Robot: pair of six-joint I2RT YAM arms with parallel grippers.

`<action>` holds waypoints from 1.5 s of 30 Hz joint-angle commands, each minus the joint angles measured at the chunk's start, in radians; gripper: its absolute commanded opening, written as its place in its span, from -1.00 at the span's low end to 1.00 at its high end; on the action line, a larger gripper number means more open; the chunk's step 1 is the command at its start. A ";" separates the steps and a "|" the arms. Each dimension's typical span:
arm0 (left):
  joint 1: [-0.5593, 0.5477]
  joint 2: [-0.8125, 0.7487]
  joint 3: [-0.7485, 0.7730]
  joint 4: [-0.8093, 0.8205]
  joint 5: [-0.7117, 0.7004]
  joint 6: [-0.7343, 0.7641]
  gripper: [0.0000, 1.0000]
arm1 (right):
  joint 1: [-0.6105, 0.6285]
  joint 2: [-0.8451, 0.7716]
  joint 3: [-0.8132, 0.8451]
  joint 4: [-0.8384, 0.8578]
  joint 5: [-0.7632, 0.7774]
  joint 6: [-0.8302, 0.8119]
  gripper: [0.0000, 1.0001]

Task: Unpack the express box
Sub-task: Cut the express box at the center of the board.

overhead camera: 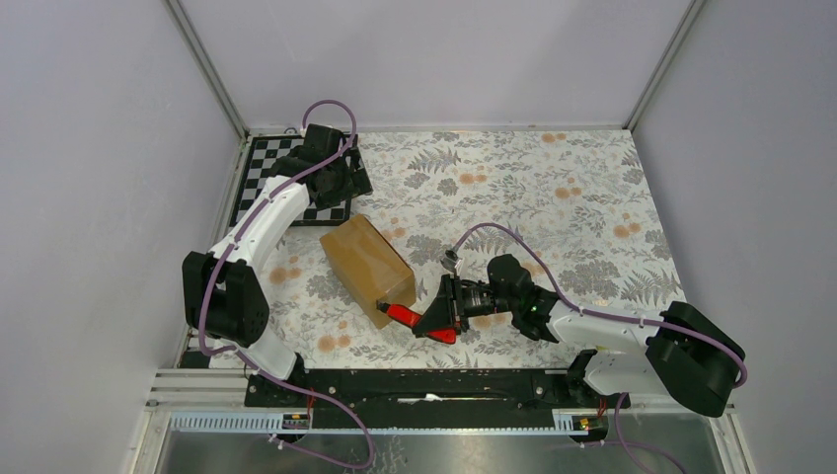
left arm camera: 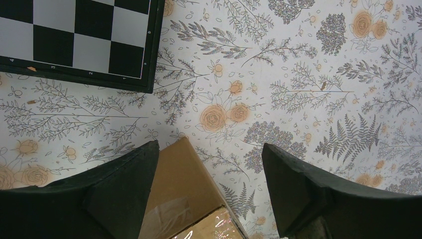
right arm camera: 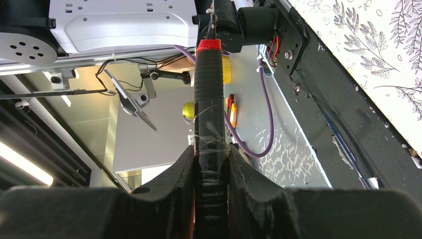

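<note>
Top external view: a plain brown rectangular cardboard express box (overhead camera: pixel 367 262) lies at an angle on the floral-patterned surface (overhead camera: pixel 553 197), left of the middle and between the two arms. Its far end is near a black-and-white chequered board (overhead camera: pixel 259 168) that sits in the far left corner. The white-and-black left arm (overhead camera: pixel 262 212) reaches out over that board's near edge. The right arm (overhead camera: pixel 602 331) stretches leftward well above the surface. The right fingers (overhead camera: pixel 439 308) are clenched on a red-handled cutter with a black ribbed grip (overhead camera: pixel 403 315). The cutter's dark tip lies right at the box's near corner, though actual contact cannot be told from this height. Left wrist view: the left fingers (left arm camera: pixel 124 189) stand wide apart and released, grasping nothing. Between them appears the far corner of the box, with a strip of glossy clear tape along its seam at the bottom edge. The inner face of the finger on the left of that picture overlaps the box's edge, and the other finger hangs over bare floral pattern. The chequered board fills the upper left of that picture. Right wrist view: both fingers press against the cutter's black grip, which is wrapped in clear tape and ends in a red collar. Behind it are the black base rail (right arm camera: pixel 323 99) and a purple cable (right arm camera: pixel 266 124).
</note>
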 commanded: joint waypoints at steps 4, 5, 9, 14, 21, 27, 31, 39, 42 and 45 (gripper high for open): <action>0.006 -0.018 0.008 0.041 -0.008 0.010 0.66 | 0.011 0.000 -0.001 0.081 0.010 0.015 -1.00; 0.006 -0.018 0.008 0.042 -0.008 0.010 0.66 | 0.011 0.001 0.000 0.081 0.013 0.017 -1.00; 0.006 -0.018 0.008 0.041 -0.009 0.011 0.66 | 0.011 0.007 0.001 0.083 0.018 0.019 -1.00; 0.006 -0.016 0.010 0.041 -0.008 0.011 0.66 | 0.011 0.014 0.005 0.090 0.018 0.022 -1.00; 0.006 -0.013 0.007 0.041 -0.007 0.012 0.66 | 0.007 0.012 0.001 0.086 0.024 0.025 -1.00; 0.006 -0.014 0.009 0.040 -0.005 0.013 0.66 | -0.005 0.017 -0.012 0.091 0.029 0.042 -1.00; 0.006 -0.014 0.011 0.040 -0.005 0.013 0.66 | -0.015 0.017 -0.024 0.090 0.036 0.053 -1.00; 0.006 -0.018 0.009 0.041 -0.005 0.014 0.66 | -0.039 0.001 -0.050 0.079 0.061 0.078 -1.00; 0.006 -0.020 0.011 0.039 -0.006 0.016 0.66 | -0.040 0.008 -0.050 0.082 0.062 0.081 -1.00; 0.006 -0.019 0.019 0.039 -0.009 0.021 0.66 | -0.040 0.012 -0.047 0.083 0.062 0.085 -1.00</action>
